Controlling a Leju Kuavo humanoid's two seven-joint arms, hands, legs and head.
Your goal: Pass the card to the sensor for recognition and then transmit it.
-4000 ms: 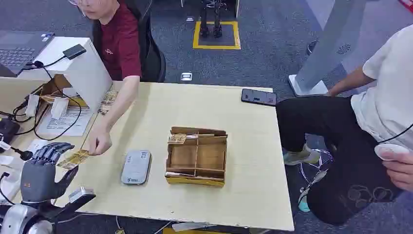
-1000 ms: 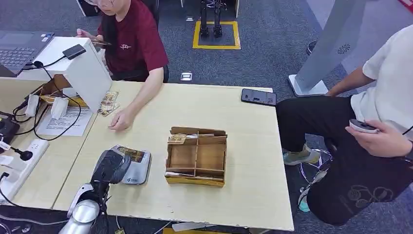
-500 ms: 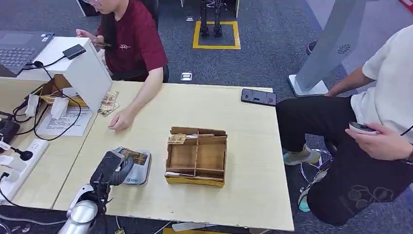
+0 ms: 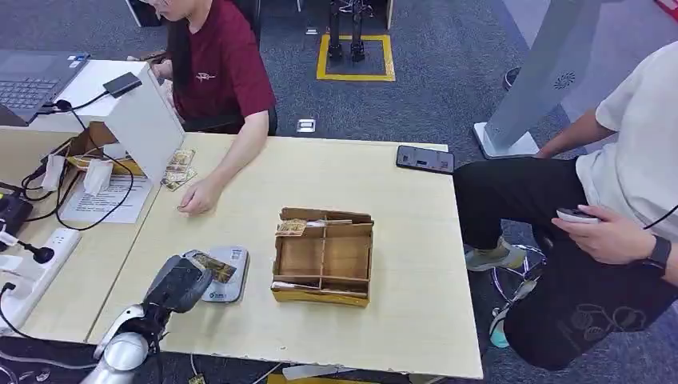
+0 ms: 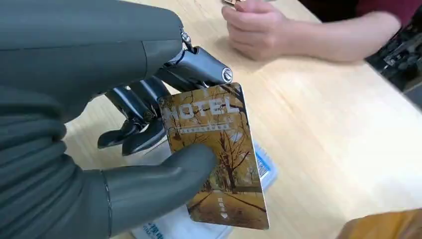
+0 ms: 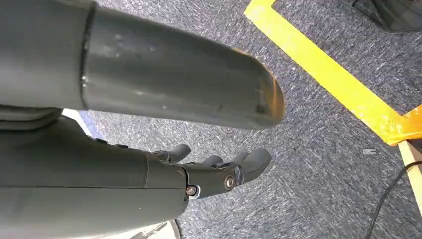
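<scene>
My left hand [image 4: 177, 283] pinches a golden hotel card [image 4: 213, 266] between thumb and fingers, holding it just above the grey sensor pad [image 4: 229, 286] on the table. Up close, the card [image 5: 215, 154] bears a tree picture and the word HOTEL, the thumb [image 5: 164, 181] presses its face, and the pale sensor [image 5: 174, 226] lies beneath it. My right hand [image 6: 214, 172] hangs over the grey carpet with fingers loosely extended and nothing in it.
A wooden divided box [image 4: 324, 258] stands right of the sensor. A person in red rests a hand [image 4: 197, 197] on the table beyond it, near loose cards [image 4: 177, 170]. A phone [image 4: 424, 159] lies at the far edge. Cables and a power strip [image 4: 36, 268] lie left.
My left hand has shifted over the sensor with the card, its arm moving right and down. The seated person on the right moved their hand with a device.
</scene>
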